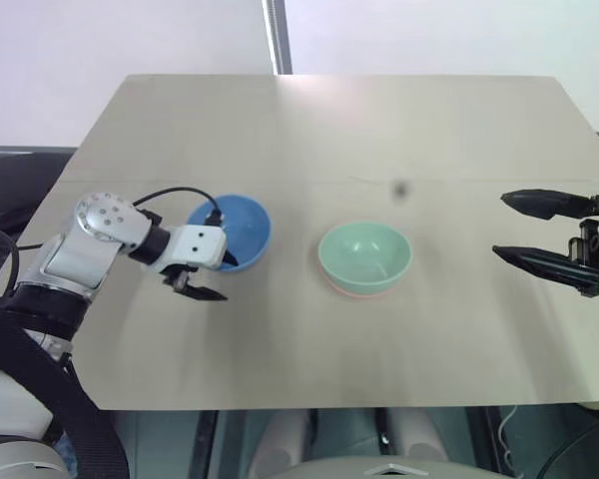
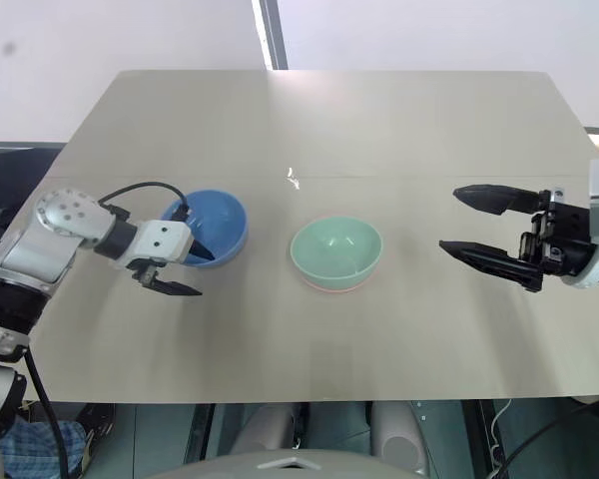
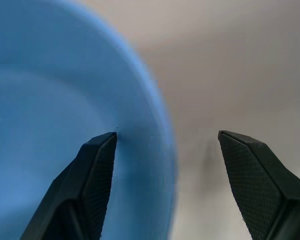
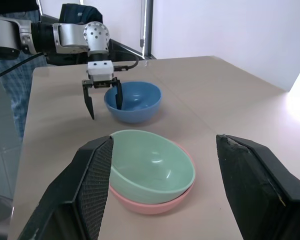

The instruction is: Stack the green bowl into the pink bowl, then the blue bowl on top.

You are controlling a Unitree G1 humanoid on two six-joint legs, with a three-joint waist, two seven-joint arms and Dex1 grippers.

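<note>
Straddling the blue bowl's rim for the last stack.

Left hand (image 2: 183, 269) hangs spread, one finger inside the blue bowl (image 2: 212, 225) and one outside its near wall, likely set to pinch the rim and lift. Green bowl (image 2: 336, 249) already nests upright in the pink bowl (image 4: 155, 202) mid-counter (image 2: 329, 120). Every bowl is round, mouth up, with no long axis. Right hand (image 2: 479, 223) waits spread and empty beside the stack.

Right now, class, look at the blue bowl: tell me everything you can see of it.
The blue bowl is small, round, plain and smooth, plastic by its look. It stands upright and empty on the table, apart from the green bowl. The open left gripper straddles its rim, one finger inside and one outside; contact cannot be judged.
</note>
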